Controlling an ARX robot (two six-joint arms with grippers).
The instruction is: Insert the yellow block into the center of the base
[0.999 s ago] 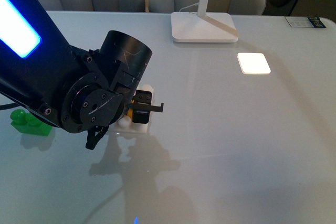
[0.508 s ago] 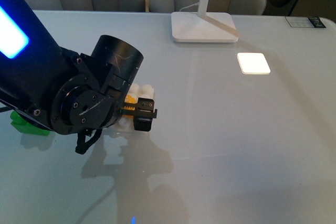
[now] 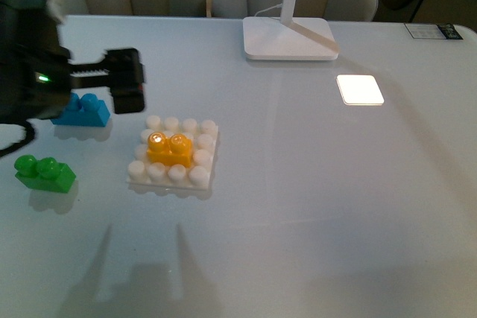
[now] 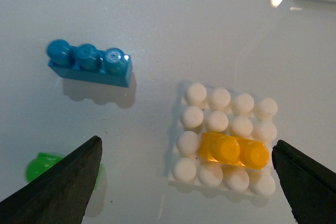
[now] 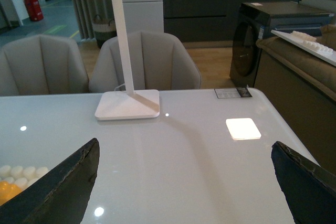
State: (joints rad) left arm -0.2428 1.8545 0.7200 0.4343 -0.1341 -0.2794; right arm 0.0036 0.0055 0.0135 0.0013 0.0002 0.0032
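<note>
Yellow block [image 3: 168, 148] seated on base [image 3: 201, 176] | blue brick [image 3: 82, 109], green brick [image 3: 43, 172] beside | left tool [image 4: 184, 182] wide, empty | right tool [image 5: 184, 182] wide

Blue three-stud brick [image 4: 89, 65] lies flat on the grey table [image 3: 335, 206], ahead of the left fingertips. Green brick [image 3: 45, 173] sits beside one left finger. White lamp foot [image 3: 289, 38] well beyond, chairs [image 5: 144, 61] behind.
</note>
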